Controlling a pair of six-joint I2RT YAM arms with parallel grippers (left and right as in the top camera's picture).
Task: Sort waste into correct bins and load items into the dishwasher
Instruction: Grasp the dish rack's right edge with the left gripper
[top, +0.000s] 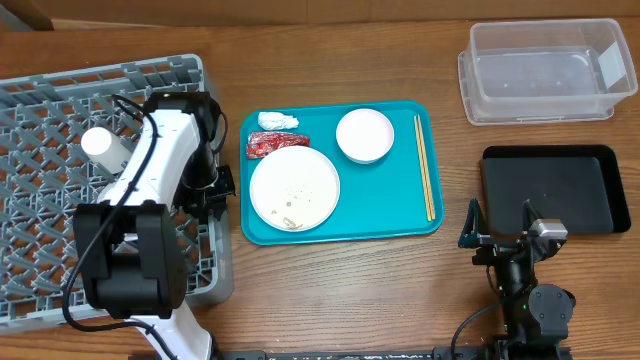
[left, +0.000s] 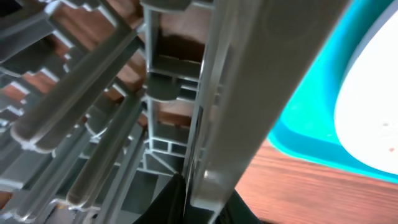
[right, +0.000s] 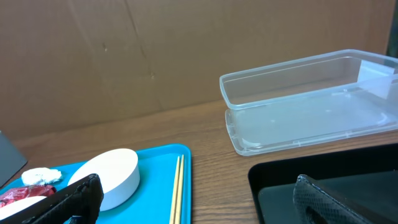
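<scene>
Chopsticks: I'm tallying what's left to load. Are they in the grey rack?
No, the chopsticks lie on the teal tray, along its right edge, apart from the rack.

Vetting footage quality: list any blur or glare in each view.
Overhead: sharp and evenly lit, plate slightly washed out. Left wrist: rack too close to the lens, soft and out of focus; plate blown white. Right wrist: tub crisp, light even.
</scene>
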